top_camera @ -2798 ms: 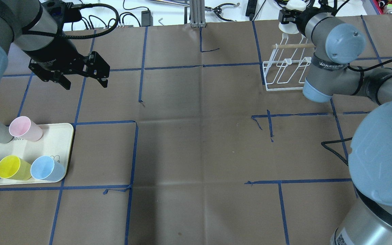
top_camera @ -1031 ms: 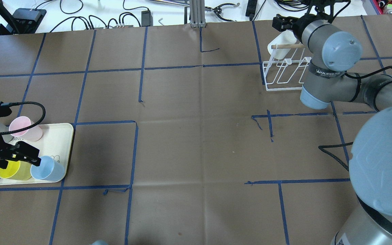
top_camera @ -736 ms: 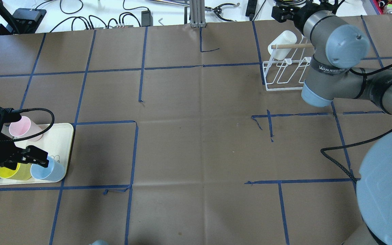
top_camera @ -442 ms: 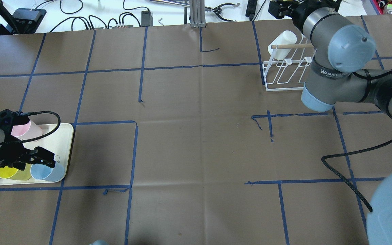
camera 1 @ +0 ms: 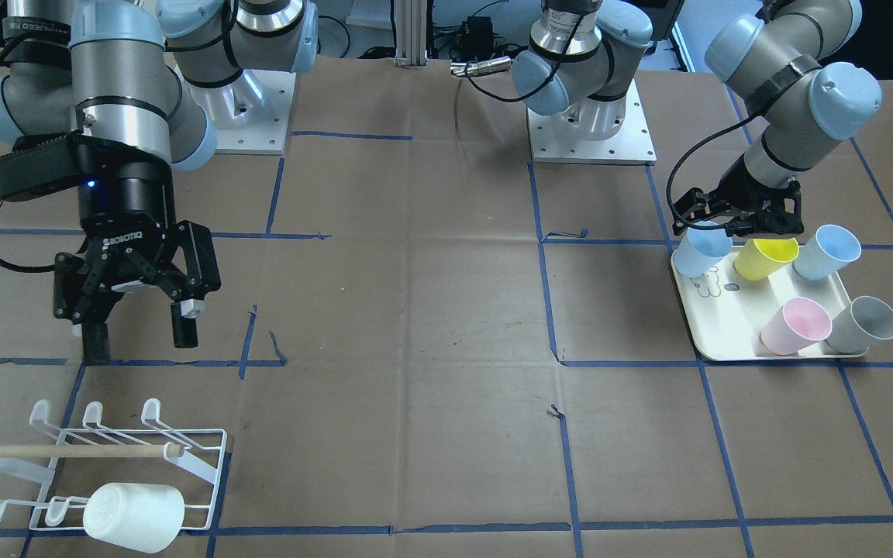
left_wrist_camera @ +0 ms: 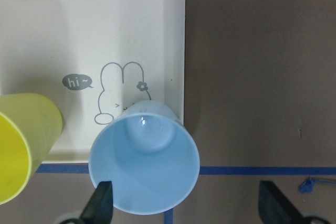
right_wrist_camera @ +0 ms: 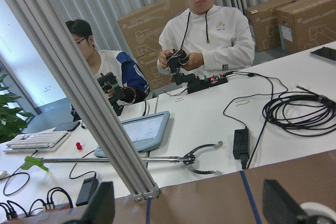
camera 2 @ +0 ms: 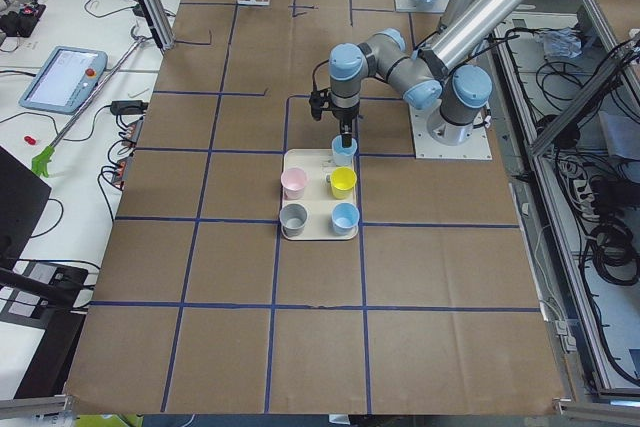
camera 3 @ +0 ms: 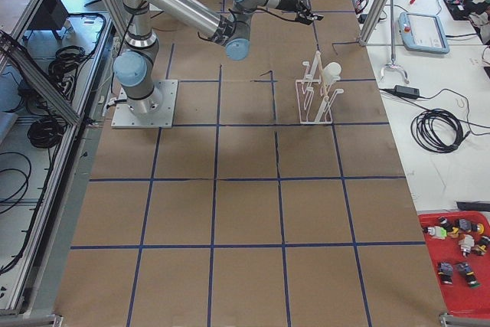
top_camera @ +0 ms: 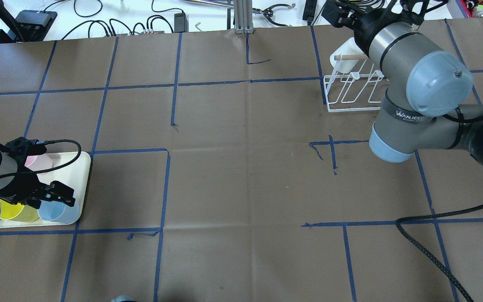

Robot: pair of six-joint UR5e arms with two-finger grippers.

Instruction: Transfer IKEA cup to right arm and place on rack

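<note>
**Cup station: both sets of fingers spread, one cup on the rack**

1. Left gripper (left_wrist_camera: pixel 187 205). Its fingers (left_wrist_camera: pixel 102 205) are spread wide and grip nothing. Only the tips show in the wrist view. One tip is at the rim of the pale blue cup, and contact cannot be told. The other hangs over the counter (top_camera: pixel 245 167), past the tray's rim.
2. Pale blue cup (left_wrist_camera: pixel 144 163). It stands upright, mouth up, in the tray's corner just inside the rim.
3. Tray (left_wrist_camera: pixel 105 35). It is cream with a rabbit print.
   - The yellow cup (left_wrist_camera: pixel 21 145) stands just beside the pale blue cup and is cut off by the frame edge.
   - The pink cup (camera 1: pixel 795 325), grey cup (camera 1: pixel 865 324) and second blue cup (camera 1: pixel 826 252) stand further in.
   - In the overhead view the left arm hides the grey cup and the second blue cup.
4. Counter. Brown paper with a blue tape grid runs in a wide stretch between tray and rack, which are well apart.
5. Right gripper (camera 1: pixel 139 341). Its fingers are spread wide and hold nothing. It hangs above the counter on the robot's side of the rack, apart from it.
6. Rack (camera 1: pixel 206 465). It is white wire with a wooden dowel and stands near the counter's far edge.
   - The white cup (camera 1: pixel 132 518) sits tipped on its side on the outer row of prongs.
   - In the overhead view the right arm (top_camera: pixel 417 84) covers part of the white cup.
</note>
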